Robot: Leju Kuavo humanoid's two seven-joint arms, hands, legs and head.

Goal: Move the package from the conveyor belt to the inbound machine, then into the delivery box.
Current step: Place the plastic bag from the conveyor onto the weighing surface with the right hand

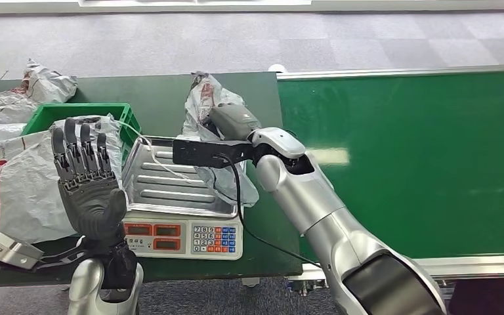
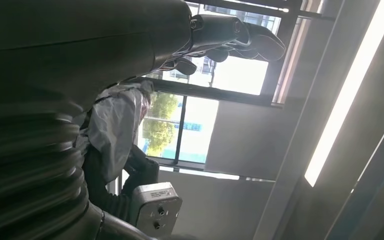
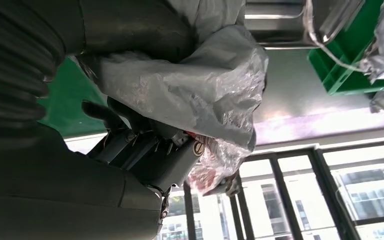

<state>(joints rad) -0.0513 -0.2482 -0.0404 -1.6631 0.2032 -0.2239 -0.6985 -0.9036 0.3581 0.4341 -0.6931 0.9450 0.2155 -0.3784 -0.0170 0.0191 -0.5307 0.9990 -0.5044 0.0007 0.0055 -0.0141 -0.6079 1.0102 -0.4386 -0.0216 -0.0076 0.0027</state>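
My right hand point(image 1: 231, 121) grips a crumpled grey plastic package point(image 1: 205, 98) and holds it over the right edge of the scale's steel tray point(image 1: 164, 184). The wrist view shows the package point(image 3: 190, 80) bunched between the dark fingers point(image 3: 130, 135). The package's lower part hangs down to the tray's right rim. My left hand point(image 1: 86, 177) is raised in front of the scale's left side, palm up, fingers straight and apart, holding nothing. The green conveyor belt point(image 1: 420, 157) lies to the right. A green delivery box point(image 1: 59, 115) stands left of the scale.
Several grey packages point(image 1: 13, 177) fill and overlap the green box and the table's left side. The scale's keypad and displays point(image 1: 184, 237) face me. A black cable point(image 1: 249, 230) runs from my right wrist across the table edge.
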